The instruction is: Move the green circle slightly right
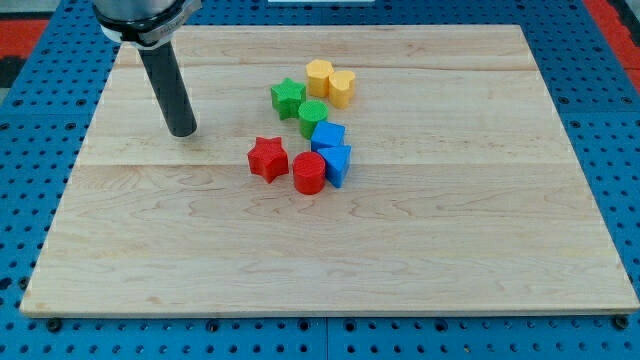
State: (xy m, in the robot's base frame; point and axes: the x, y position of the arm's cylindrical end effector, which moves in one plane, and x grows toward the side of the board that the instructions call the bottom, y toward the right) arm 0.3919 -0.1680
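The green circle [312, 116] sits near the board's middle, touching the green star [288, 97] at its upper left and a blue block [328, 135] at its lower right. My tip [183, 131] rests on the board well to the left of the green circle, with bare wood between them. The dark rod rises from the tip toward the view's top left.
Two yellow blocks [319, 75] [342, 87] stand just above the green circle. A second blue block [338, 164], a red cylinder [309, 173] and a red star [267, 158] cluster below it. The wooden board [480, 200] lies on a blue pegboard.
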